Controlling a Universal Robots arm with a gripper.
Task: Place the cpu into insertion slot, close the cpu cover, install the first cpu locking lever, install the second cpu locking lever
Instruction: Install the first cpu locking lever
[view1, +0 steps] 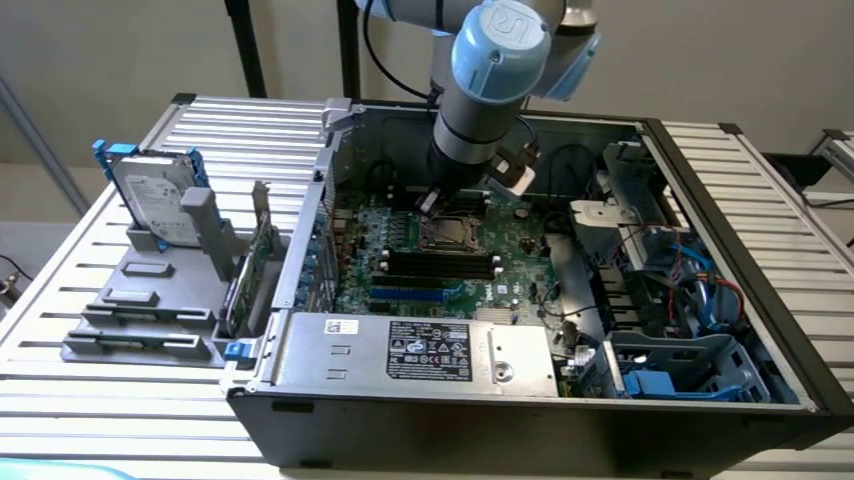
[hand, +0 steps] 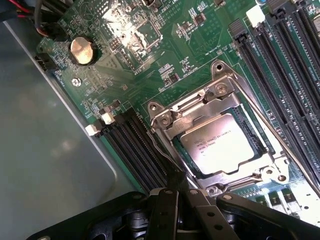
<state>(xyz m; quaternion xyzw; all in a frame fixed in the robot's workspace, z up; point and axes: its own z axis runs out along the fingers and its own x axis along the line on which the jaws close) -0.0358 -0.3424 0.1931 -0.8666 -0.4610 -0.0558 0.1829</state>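
- Over the open computer case (view1: 694, 300), in the exterior view, the grey-and-blue arm (view1: 487, 80) comes down steeply, and its gripper (view1: 434, 205) sits at the far edge of the insertion slot (view1: 447, 232).
- This view gives the room around the slot. Black memory slots (view1: 441, 265) lie just in front of it, a labelled metal power supply (view1: 414, 350) sits nearer the camera, and the case walls stand well apart.
- Well away from the slot, to the exterior view's left, a hard drive (view1: 147, 195) stands in a grey plastic rack (view1: 147, 310) on the ribbed metal table (view1: 774, 200).
- The wrist view gives the detail. The cpu (hand: 220, 147), pale and printed, lies flat in the insertion slot (hand: 250, 134), and the silvery cpu cover (hand: 197, 106) is down, framing it.
- The black gripper (hand: 172, 182) has its jaws clenched together at the cover's edge.
- The near locking lever (hand: 159, 150), a thin wire rod, runs along the cover to the gripper's tip. I cannot tell whether they touch.
- The far locking lever (hand: 268, 125) runs along the cover's opposite side.
- Ribbed memory slots (hand: 132, 145) flank the cover closely on both sides. A shiny coin battery (hand: 82, 50) lies well apart on the green board (hand: 150, 65).
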